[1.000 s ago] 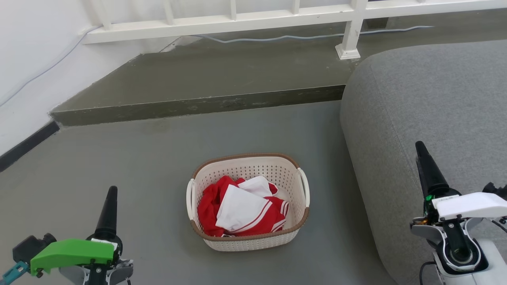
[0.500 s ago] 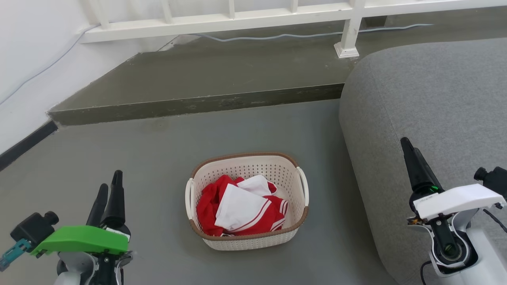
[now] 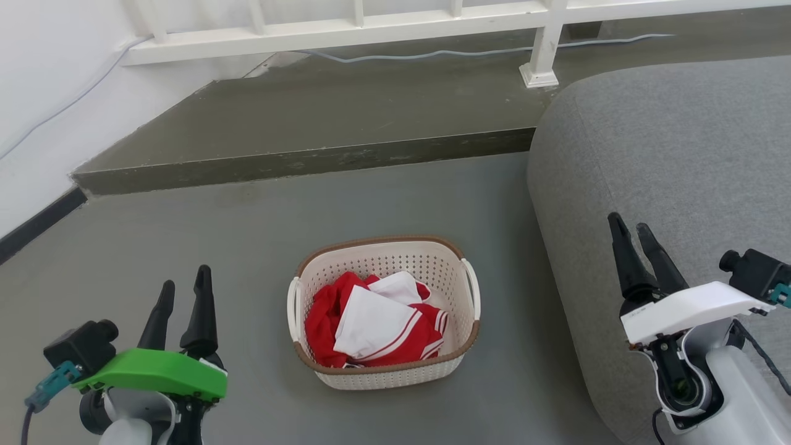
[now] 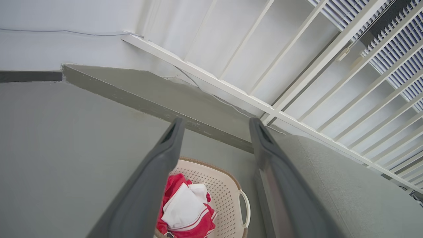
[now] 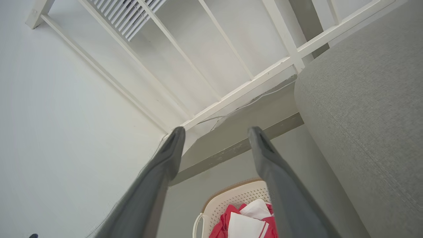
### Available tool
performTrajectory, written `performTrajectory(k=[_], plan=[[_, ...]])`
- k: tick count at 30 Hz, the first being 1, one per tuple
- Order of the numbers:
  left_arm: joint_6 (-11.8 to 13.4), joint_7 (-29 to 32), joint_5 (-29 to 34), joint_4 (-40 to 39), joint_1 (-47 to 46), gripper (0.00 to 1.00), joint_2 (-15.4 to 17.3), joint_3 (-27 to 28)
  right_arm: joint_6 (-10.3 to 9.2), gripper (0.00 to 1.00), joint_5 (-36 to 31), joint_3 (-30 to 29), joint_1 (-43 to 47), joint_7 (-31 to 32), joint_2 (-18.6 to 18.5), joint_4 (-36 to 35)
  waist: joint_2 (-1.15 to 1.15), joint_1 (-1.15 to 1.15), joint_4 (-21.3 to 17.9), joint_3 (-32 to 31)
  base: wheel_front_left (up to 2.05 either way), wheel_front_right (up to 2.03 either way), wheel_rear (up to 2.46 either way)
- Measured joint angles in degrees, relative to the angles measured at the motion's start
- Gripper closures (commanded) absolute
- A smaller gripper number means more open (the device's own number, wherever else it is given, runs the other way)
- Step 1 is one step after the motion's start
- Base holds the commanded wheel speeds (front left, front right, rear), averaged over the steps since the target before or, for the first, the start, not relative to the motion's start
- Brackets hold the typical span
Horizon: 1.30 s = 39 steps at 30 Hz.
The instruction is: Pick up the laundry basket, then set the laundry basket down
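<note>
Head view, near field: your left end effector (image 3: 185, 278) sits at lower left under a green plastic cover. Its two dark tapered fingers are spread apart, with floor (image 3: 216, 235) showing between them. Your right end effector (image 3: 628, 221) sits at lower right under a white cover, and its two fingers are likewise parted and grip nothing. Both wrist views show the same gap between the finger pairs.

Mid field: the laundry basket (image 3: 395, 376) stands upright on the smooth grey floor, between the two end effectors and a little beyond them, touched by neither.
- Shape and material: rounded rectangle of cream perforated plastic with a brown woven-look rim band.
- Handles: two white loops, one on the left side (image 3: 291, 306) and one on the right (image 3: 474, 287).
- Contents: one crumpled heap of red and white fabric (image 3: 371, 321). You cannot tell how many pieces it holds.

Obstruction: a grey upholstered cushion (image 3: 667, 154), coarse-woven with rounded edges, lies just to the right of the basket. Your right end effector shows against its near edge. On the left side, grey floor lies between end effector and basket.

Far field:
- One raised step (image 3: 309, 117), darker and olive-grey, with a scuffed front face.
- One white railing (image 3: 346, 28) behind the step, with one footed post (image 3: 539, 71).
- One pale cable (image 3: 432, 54) trailing along the step.
- A white wall (image 3: 49, 62) at left with a black baseboard (image 3: 37, 225).
</note>
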Motion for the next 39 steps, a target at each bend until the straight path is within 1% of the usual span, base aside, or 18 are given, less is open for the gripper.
performTrajectory(k=[2,9,11,21,26,34,39], plan=[[0.3,-0.5,1.7,-0.1,0.0,0.00,0.0,-0.4,-0.81,0.00,-1.3,0.5,0.0,-0.4,-0.1,0.1,0.00,0.00,-0.1,0.0,0.00,0.00,0.00],[0.9,-1.7,6.4,-0.6,-0.1,0.00,-0.3,-1.4,-0.93,0.00,-5.4,2.8,-0.6,-1.5,-0.4,0.1,0.00,0.00,-0.2,0.0,0.00,0.00,0.00],[1.0,-2.2,7.7,-0.7,-0.1,0.00,-0.3,-1.6,-1.34,0.00,-6.9,3.4,-1.0,-2.0,-0.5,0.2,0.00,0.00,-0.2,0.0,0.00,0.00,0.00],[1.6,-4.3,15.0,-1.5,-0.2,0.00,-0.7,-2.4,-1.85,0.00,-13.7,6.0,-1.9,-3.9,-1.4,0.2,0.00,0.00,-0.3,0.2,0.00,0.00,0.00],[1.7,-5.3,18.7,-2.0,-0.4,0.00,-0.8,-3.0,-2.29,0.00,-17.0,7.4,-2.5,-5.0,-1.9,0.2,0.00,0.00,-0.4,0.4,0.00,0.00,0.00],[1.7,-6.9,24.8,-2.7,-1.1,0.00,-1.1,-3.5,-2.42,0.00,-22.4,9.3,-3.7,-6.6,-2.5,0.2,0.00,0.00,-0.6,0.6,0.00,0.00,0.00],[1.7,-6.9,24.8,-2.7,-1.1,0.00,-1.2,-3.4,-2.42,0.00,-22.7,9.3,-3.7,-6.7,-2.5,0.2,0.00,0.00,-0.6,0.7,0.00,0.00,0.00]])
